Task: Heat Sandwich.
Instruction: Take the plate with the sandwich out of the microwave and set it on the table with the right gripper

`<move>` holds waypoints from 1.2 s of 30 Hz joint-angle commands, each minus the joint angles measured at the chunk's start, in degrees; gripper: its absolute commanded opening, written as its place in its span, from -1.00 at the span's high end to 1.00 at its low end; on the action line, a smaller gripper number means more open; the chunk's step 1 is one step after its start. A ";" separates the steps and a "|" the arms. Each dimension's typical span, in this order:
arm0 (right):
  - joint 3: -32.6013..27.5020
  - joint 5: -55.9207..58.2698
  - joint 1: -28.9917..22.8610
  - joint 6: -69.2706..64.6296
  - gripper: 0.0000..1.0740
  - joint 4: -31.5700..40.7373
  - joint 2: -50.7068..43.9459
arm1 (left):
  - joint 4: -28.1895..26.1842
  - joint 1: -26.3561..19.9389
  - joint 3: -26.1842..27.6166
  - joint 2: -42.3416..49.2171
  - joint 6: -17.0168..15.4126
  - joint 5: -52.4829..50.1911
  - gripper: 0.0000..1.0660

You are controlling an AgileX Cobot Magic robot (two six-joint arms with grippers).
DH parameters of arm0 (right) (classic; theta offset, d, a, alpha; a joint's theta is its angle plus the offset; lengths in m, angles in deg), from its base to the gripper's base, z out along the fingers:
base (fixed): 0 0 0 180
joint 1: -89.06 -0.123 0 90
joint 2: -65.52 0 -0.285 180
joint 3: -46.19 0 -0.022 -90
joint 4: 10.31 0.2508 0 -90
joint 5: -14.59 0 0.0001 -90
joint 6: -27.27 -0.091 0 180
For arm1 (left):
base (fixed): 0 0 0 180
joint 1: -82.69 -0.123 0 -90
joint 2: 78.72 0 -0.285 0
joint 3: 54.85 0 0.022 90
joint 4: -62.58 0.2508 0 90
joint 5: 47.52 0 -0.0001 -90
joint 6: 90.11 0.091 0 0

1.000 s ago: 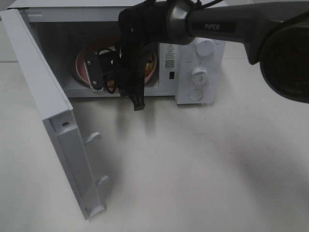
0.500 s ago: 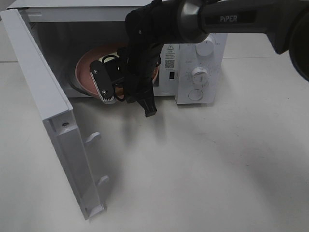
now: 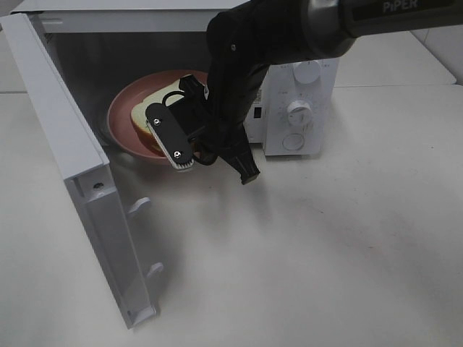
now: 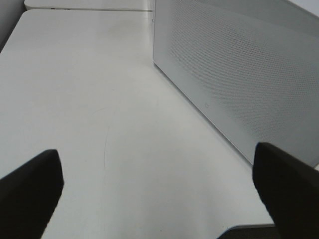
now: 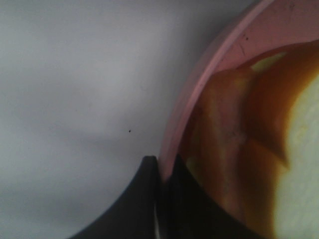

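Observation:
The sandwich [image 3: 148, 113], white bread with a tan crust, lies on a round pink plate [image 3: 118, 119] at the mouth of the open microwave [image 3: 130, 20]. My right gripper [image 3: 197, 144] reaches down over the plate's near right side. In the right wrist view this gripper [image 5: 159, 167] is shut on the plate's pink rim [image 5: 199, 84], with the sandwich [image 5: 234, 149] just beyond it. My left gripper [image 4: 159, 199] is open over bare table, both dark fingers [image 4: 30, 194] wide apart and nothing between them. It is out of the exterior high view.
The microwave door [image 3: 87, 181] stands swung open at the left, its latch hooks pointing to the right. The control panel with two knobs [image 3: 298, 112] is right of the cavity. A perforated white microwave wall [image 4: 239, 74] fills the side of the left wrist view.
My right gripper has drawn back out of the cavity toward the front right, sliding the plate with it. The sandwich, hidden behind the arm before, now shows.

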 commanded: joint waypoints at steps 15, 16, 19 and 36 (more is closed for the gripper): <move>-15.81 -6.02 0.40 5.50 1.00 2.58 -13.52 | -0.11 -0.11 -0.17 0.52 -0.17 -0.29 -0.84; -16.50 -6.07 0.40 5.50 1.00 2.58 -14.09 | -0.11 -0.11 -0.17 0.52 -0.17 -0.29 -0.84; -19.02 -5.50 0.40 5.10 1.00 2.58 -16.21 | -0.11 -0.11 -0.17 0.52 -0.17 -0.29 -0.84; -36.84 -5.90 0.40 5.10 1.00 2.06 -30.02 | -0.11 -0.11 -0.17 0.52 -0.17 -0.29 -0.84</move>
